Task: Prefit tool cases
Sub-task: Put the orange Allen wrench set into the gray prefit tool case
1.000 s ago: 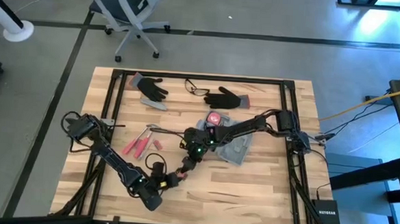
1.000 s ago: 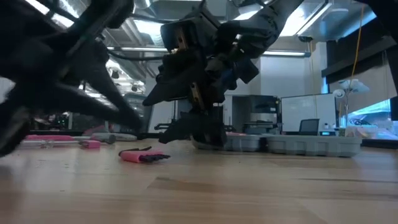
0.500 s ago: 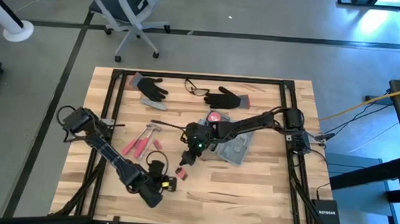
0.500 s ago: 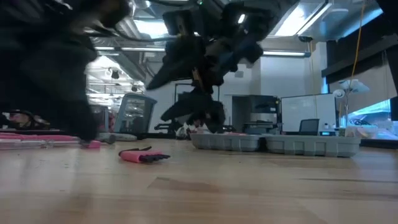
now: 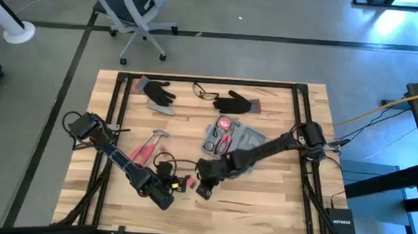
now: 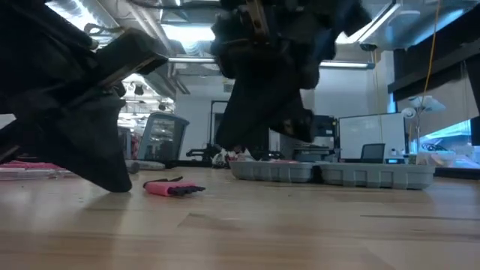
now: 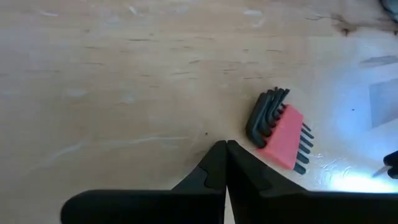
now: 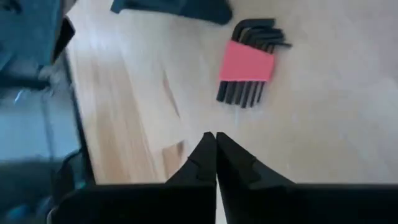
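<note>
An open grey-blue tool case [image 5: 238,140] lies flat on the wooden table [image 5: 276,199], slightly right of centre in the overhead view, with red-handled tools set in its slots. In the low view it shows as a long grey tray [image 6: 330,172] resting on the tabletop.

At about 7 o'clock from the case, near the front of the table, lies a red hex key set [image 5: 186,182], a red holder with dark keys fanned out of it. It rests loose on the wood, held by nothing.

The right gripper [image 5: 203,192] sits just beside the set at its 4 o'clock. Its two fingers are pressed together and hold nothing, as its wrist view shows [image 8: 215,149], with the set [image 8: 247,62] a little ahead of the tips.

The left gripper [image 5: 171,185] sits just beside the set at its 9 o'clock. Its fingers are likewise pressed together and empty [image 7: 225,158], with the set [image 7: 280,132] close by the tips.

At 9 o'clock from the case lie a hammer [image 5: 147,140] and a red-handled screwdriver [image 5: 147,152]. At 12 o'clock from the case lies a black glove [image 5: 238,102], at 11 o'clock glasses [image 5: 204,93], and at 10 o'clock a second glove [image 5: 156,93].
</note>
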Controlling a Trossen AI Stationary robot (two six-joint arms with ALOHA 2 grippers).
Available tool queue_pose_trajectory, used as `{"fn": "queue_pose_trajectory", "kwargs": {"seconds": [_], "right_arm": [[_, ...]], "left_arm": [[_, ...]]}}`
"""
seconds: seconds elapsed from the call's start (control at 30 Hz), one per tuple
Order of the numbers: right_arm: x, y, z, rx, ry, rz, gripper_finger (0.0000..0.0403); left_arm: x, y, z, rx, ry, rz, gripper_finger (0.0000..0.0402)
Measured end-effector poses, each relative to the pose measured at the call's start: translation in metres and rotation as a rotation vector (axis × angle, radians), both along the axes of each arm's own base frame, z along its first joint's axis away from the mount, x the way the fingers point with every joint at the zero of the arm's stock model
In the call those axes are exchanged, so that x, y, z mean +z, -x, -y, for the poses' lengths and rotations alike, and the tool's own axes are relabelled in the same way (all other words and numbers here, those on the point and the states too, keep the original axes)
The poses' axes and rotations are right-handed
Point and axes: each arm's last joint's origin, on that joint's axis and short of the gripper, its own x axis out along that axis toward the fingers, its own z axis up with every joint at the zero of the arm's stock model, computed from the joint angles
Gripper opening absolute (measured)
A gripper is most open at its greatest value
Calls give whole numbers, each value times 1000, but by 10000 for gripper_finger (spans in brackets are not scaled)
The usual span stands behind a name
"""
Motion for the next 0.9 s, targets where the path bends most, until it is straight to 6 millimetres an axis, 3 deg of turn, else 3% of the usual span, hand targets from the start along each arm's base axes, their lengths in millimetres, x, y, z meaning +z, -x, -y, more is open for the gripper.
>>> {"fn": "queue_pose_trajectory", "kwargs": {"seconds": [0.17,0.37,0.77,0.9], "right_arm": [[-4,3,-8,-244,76,6,0],[-14,3,-11,-396,89,0,0],[-32,4,-40,-488,-27,32,0],[-28,2,-48,-479,-73,82,0]], "left_arm": [[-3,-6,-8,-52,-15,23,0],[-7,-6,-15,-56,-9,20,0],[-10,-6,-22,-164,-152,-29,0],[-11,-9,-30,-186,-217,-51,0]]}}
